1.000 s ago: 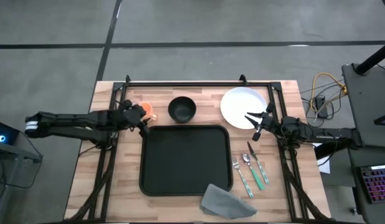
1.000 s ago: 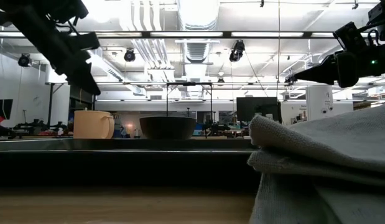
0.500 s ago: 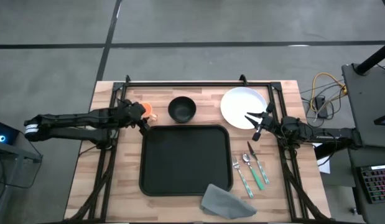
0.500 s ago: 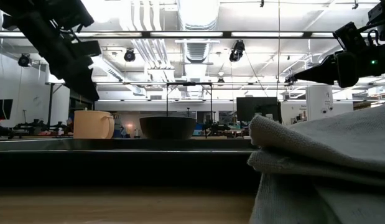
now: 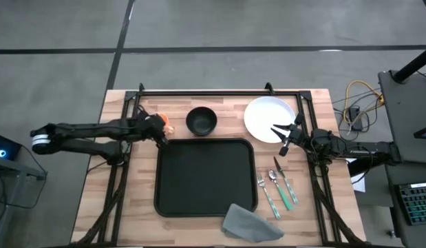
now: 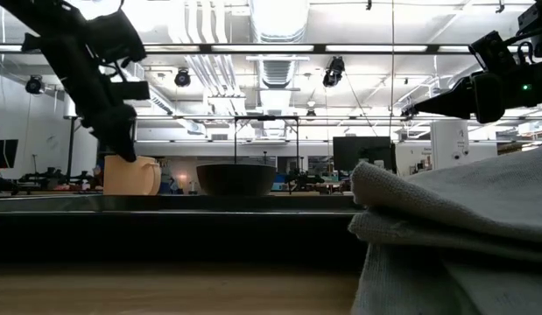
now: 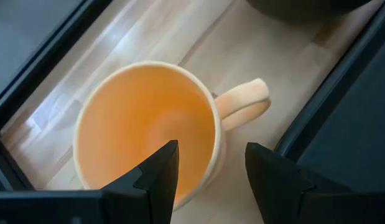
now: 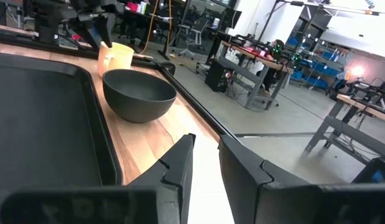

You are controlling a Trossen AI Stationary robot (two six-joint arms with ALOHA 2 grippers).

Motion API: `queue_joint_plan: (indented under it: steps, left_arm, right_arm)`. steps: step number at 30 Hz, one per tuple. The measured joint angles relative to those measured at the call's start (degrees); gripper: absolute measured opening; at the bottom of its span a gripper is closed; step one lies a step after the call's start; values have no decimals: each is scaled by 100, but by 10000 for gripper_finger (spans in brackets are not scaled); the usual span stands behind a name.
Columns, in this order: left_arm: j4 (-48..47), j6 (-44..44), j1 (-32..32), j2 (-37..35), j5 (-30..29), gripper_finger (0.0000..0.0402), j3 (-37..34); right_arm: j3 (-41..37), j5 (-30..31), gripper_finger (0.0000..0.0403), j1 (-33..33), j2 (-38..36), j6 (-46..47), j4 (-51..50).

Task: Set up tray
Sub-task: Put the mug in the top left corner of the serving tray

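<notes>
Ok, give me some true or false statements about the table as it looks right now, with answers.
1. The large black rectangular tray holds nothing. True.
2. The left gripper is open over the round orange mug. True.
3. The dark round bowl sits on the tray. False: it rests on the wooden table, beyond the tray.
4. The grey folded cloth napkin lies on the round white plate. False: it overlaps the tray's near corner.
5. The right gripper is over the plate's edge. True.

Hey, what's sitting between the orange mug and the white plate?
In the high view, the black bowl stands between the mug and the plate, just behind the tray.
</notes>
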Motion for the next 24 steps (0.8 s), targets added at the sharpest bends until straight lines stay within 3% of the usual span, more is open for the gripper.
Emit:
queue_joint_plan:
  steps: [24]
  left_arm:
    - [255, -52, 160, 802, 11, 167, 4]
  right_arm:
    - [1, -1, 68, 1, 0, 2, -2]
